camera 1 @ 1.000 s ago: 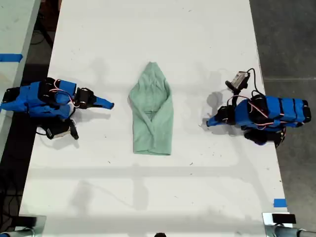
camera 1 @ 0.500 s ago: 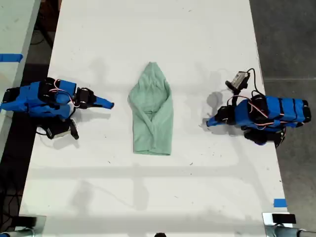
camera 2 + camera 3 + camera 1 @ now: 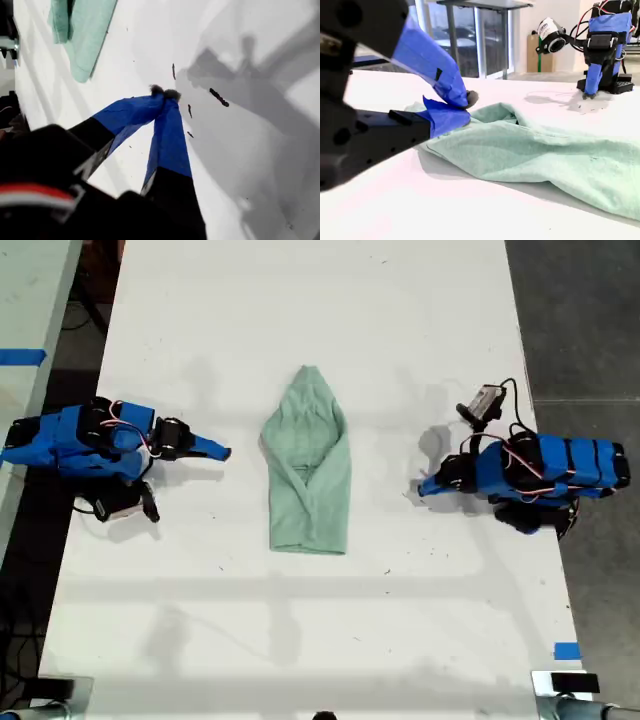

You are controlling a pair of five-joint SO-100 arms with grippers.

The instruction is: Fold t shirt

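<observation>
The mint-green t shirt [image 3: 308, 468] lies folded, flat, mid-table.

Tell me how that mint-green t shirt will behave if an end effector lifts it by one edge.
The t shirt will likely droop limply: it lies creased and folded over itself. It looks thin and light, so one pinch should lift it. On the smooth white table, it may slide rather than stay put.

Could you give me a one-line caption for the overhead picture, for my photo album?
A folded mint-green t shirt lies on a white table between two blue robot arms, neither touching it.
</observation>
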